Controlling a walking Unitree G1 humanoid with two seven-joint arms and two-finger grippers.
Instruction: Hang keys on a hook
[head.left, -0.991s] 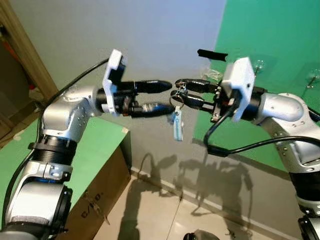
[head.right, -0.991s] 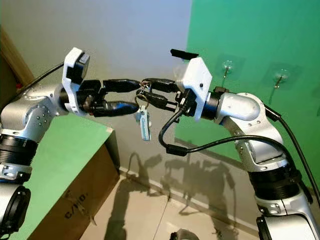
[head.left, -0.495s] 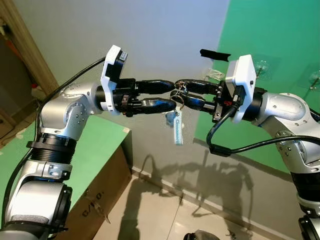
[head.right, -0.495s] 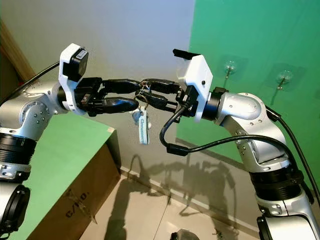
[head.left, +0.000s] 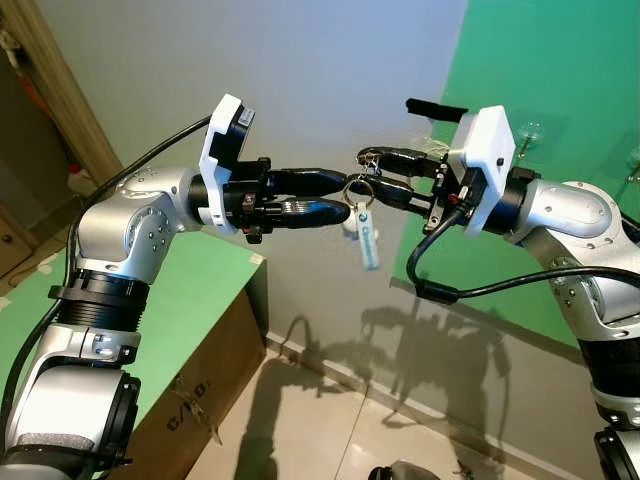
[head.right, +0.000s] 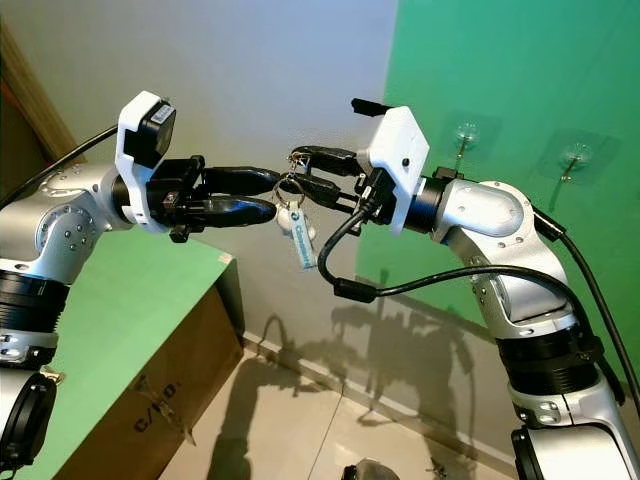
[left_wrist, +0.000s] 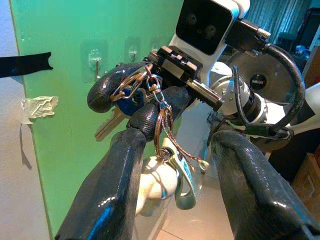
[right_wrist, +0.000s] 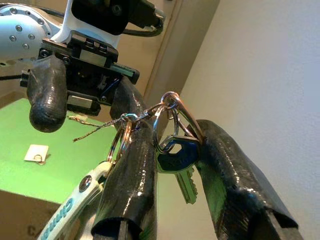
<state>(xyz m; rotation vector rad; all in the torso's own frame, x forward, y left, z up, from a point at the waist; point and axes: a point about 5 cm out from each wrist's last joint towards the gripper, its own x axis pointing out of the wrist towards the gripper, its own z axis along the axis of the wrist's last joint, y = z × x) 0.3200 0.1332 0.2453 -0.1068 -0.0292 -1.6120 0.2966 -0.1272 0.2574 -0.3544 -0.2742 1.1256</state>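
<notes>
right hand (head.left: 375, 172) gripping keys (head.left: 362, 215), left hand (head.left: 335, 193) open beside

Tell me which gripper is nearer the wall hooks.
Right. The right gripper, holding the keys, reaches out from the green panel where the hooks are stuck. The left gripper sits beyond the keys, over the grey wall side.

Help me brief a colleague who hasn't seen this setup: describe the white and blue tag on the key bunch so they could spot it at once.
Start at the two silver arms meeting in front of the grey wall. Between the left gripper and the right gripper hangs the key bunch. Below its rings dangles the long white tag with blue lettering, the lowest piece, beside a smaller white fob.
</notes>
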